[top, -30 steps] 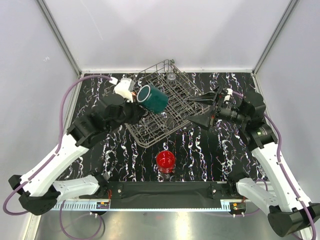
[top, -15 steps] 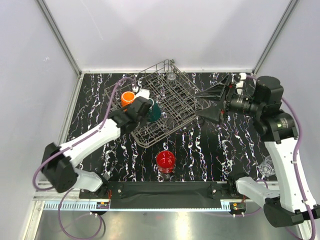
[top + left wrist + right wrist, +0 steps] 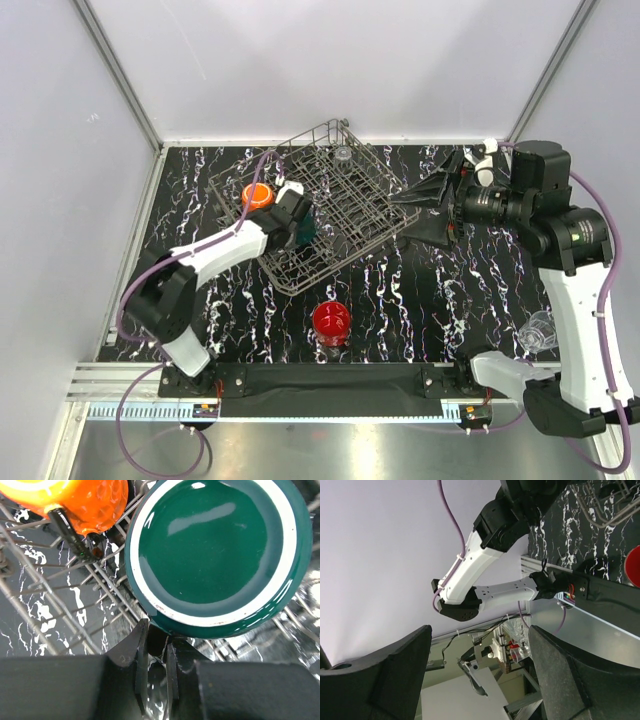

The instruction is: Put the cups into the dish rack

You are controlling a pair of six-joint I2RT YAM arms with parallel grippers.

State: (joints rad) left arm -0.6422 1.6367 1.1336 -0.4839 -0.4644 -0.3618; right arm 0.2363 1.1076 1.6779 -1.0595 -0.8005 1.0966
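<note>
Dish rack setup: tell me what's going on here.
The left gripper is shut on the handle of the dark teal-green cup, holding it in the dish rack next to the orange cup. The right gripper hangs open and empty off the rack's right side. The red cup waits on the table in front.

Orange cup [image 3: 80, 502] partly off-frame

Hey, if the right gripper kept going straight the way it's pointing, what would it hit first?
Likely the grey wire dish rack, though the right gripper may sit high enough to pass above it.
</note>
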